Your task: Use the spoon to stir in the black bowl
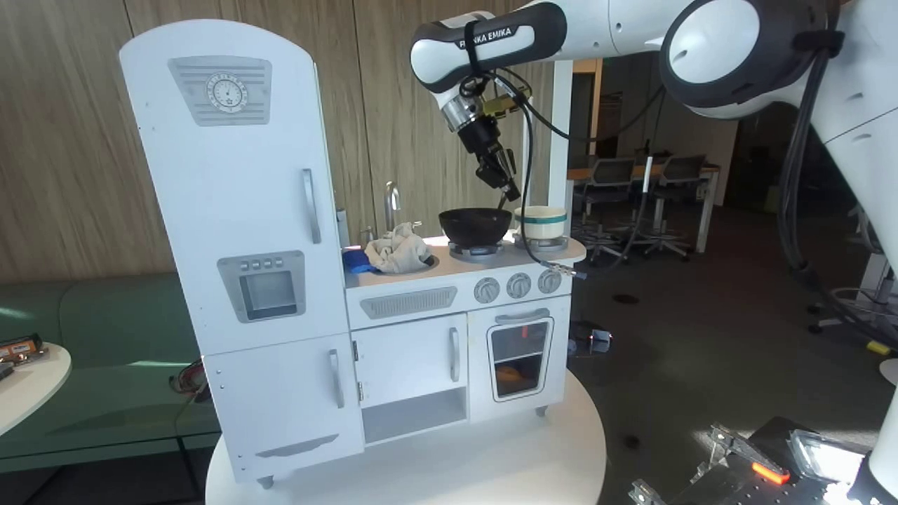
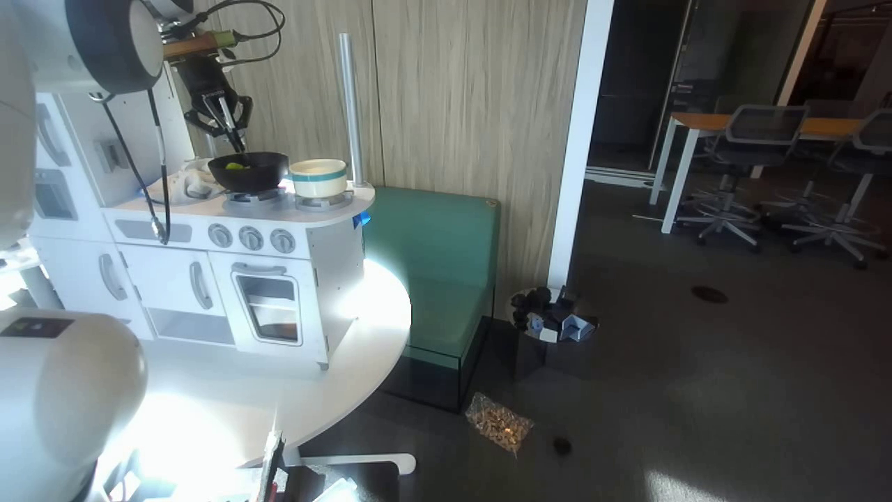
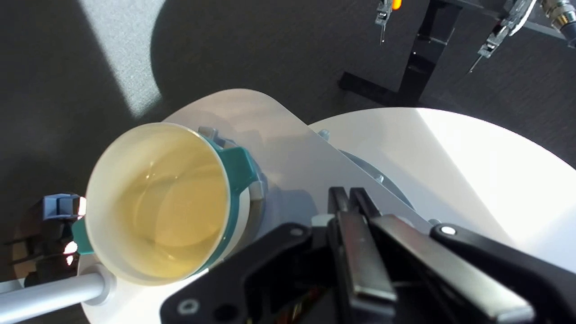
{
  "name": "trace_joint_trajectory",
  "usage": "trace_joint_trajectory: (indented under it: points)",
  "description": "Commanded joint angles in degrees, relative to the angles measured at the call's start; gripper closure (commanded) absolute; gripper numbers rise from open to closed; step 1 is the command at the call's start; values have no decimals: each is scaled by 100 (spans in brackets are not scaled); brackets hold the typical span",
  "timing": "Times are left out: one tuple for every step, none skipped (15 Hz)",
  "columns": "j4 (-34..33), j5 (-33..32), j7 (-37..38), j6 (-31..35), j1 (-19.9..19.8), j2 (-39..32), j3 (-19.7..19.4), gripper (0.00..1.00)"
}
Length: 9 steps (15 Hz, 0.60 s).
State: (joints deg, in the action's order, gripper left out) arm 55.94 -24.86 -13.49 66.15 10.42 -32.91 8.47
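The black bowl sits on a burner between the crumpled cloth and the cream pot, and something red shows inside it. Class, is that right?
Not quite: the colour is wrong. In an exterior view, the black bowl has a yellow-green thing showing inside, not a red one. The bowl does sit on a burner, between the crumpled cloth and the cream pot.
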Motion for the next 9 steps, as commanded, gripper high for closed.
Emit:
trace_joint_trajectory:
  points:
    - [-188, -238, -5, 154, 23, -70, -92, 98]
    - [-206, -186, 12, 220, -7, -71, -86, 98]
    - [-226, -139, 54, 264, -19, -73, -93, 98]
    - [-207, -139, 48, 354, -19, -51, -86, 98]
    - [-183, -148, 52, 471, -18, -30, -78, 98]
    - [-181, -146, 48, 500, -5, -19, -74, 98]
    - [-178, -170, 42, 492, 19, -4, -79, 98]
    - [-177, -225, 52, 433, 63, 21, -95, 98]
    - [-206, -247, 84, 317, 104, 28, -109, 98]
